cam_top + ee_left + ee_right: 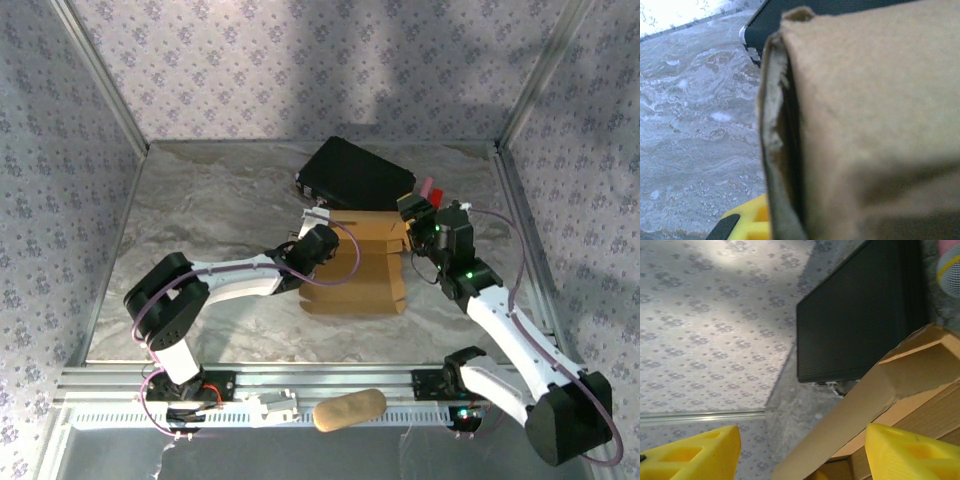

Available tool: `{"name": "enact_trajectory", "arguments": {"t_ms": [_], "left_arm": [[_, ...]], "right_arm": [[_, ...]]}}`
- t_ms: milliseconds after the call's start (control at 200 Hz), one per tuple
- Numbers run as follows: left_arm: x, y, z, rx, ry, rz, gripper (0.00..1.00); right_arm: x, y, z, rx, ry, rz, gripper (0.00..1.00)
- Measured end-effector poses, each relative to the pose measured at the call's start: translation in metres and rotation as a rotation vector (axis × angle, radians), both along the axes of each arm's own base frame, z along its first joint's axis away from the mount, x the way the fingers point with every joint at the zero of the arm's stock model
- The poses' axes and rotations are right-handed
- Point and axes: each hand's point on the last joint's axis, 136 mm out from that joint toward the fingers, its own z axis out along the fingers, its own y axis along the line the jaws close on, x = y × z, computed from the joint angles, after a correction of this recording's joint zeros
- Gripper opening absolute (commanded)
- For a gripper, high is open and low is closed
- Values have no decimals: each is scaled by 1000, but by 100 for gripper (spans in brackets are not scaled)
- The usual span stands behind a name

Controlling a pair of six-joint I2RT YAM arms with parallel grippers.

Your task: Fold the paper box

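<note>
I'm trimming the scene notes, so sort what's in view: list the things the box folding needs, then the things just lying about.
For the job:
paper box

Lying about:
black case
pink item beside it
tan oblong thing

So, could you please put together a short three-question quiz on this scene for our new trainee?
1. Open question: what lies just beyond the tan cardboard paper box, on its far side in the top view?
2. True or false: the yellow fingers of the right gripper stand apart, with part of the box passing between them.
3. Which gripper is at the box's left wall? A, the left gripper; B, the right gripper; C, neither.

Key: 1, a black ribbed rectangular case. 2, true. 3, A.
</note>
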Motion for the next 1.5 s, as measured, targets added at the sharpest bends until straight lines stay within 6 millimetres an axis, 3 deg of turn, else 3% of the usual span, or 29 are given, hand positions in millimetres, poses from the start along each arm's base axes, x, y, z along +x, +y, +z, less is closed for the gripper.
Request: {"name": "enact_trajectory", "arguments": {"t_ms": [210,665,954,1099,1224,1389,1499], "left_arm": [[-2,1,-4,11,19,-7,0],[-3,1,-1,5,16,-10,0],[-4,-1,-1,-2,20,-19,0],[-5,-1,-3,-4,28,-27,0],[-7,1,-4,-3,31,-28,0],[-5,5,0,-43,42,-19,0],[-2,13,4,-80,53,-4,0]], "right_arm": [[13,-11,-32,-37,90,7,64],[23,0,-57,-31,143,88,62],[22,-2,-46,-21,110,102,62],[28,-1,-51,-11,115,113,59],[34,8,-56,8,114,139,64],[33,24,-44,10,68,188,69],[24,21,-32,-2,19,192,71]]}}
